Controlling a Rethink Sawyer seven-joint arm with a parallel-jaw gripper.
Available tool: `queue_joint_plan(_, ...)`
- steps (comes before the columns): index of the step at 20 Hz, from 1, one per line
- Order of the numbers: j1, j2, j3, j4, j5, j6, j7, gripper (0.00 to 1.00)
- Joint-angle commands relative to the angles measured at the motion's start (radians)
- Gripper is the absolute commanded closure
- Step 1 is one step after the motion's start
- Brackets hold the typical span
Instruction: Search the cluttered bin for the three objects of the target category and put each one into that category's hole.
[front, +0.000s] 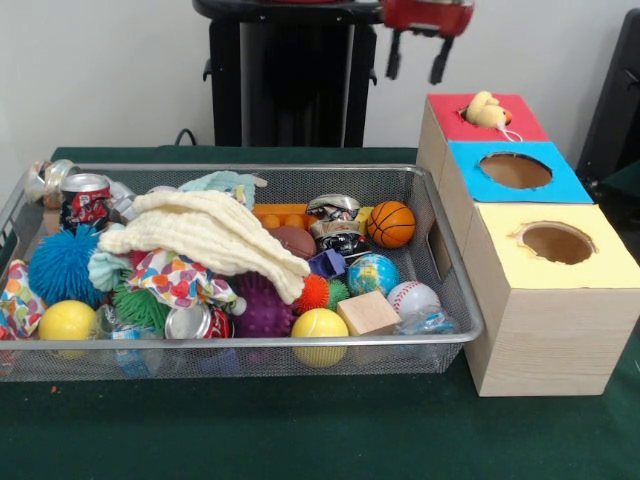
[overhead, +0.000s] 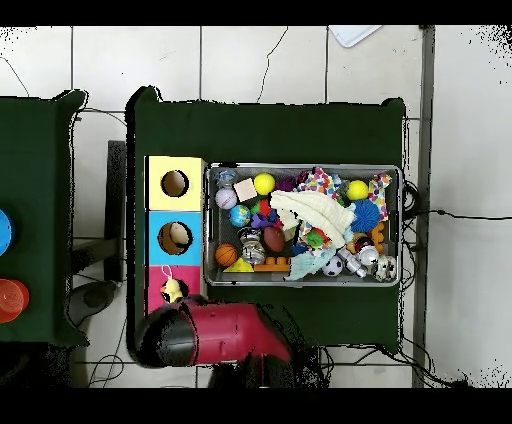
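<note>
You see even, soft indoor light with weak shadows under the wire basket (front: 440, 345) rim; faint glare sits on the cans (front: 86, 196), and fine detail looks slightly soft throughout.

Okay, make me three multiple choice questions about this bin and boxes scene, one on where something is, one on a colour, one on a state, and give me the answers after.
1. Where is the yellow duck?
A. in the wire bin
B. on the red-topped box, at its hole
C. on the yellow-topped box

2. What colour is the top of the middle box?
A. blue
B. green
C. white

3. How is the gripper?
A. shut on the duck
B. down in the bin
C. open beside the red-topped box, empty

Answers: B, the duck sits on the red top. A, blue lies between red and yellow. C, the fingers hang apart, clear of the duck.
</note>
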Motion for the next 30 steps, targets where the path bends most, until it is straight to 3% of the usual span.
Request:
queue_joint_plan(1, 0.175, -0.071, 0.025, -0.019, 0.104, 0.179, 0.310, 0.00)
queue_joint_plan(6, 0.243, -0.055, -0.022, -0.052, 0.147, 0.195, 0.327, 0.00)
queue_joint_plan(15, 0.162, 0.093, -0.023, -0.003, 0.123, -0.085, 0.229, 0.00)
queue_joint_plan(16, 0.161, 0.094, -0.023, 0.007, 0.124, -0.096, 0.225, 1.00)
queue_joint_plan(21, 0.157, 0.096, -0.017, 0.021, 0.124, -0.125, 0.212, 1.00)
queue_joint_plan(30, 0.165, 0.192, -0.019, -0.068, 0.146, -0.121, 0.221, 1.00)
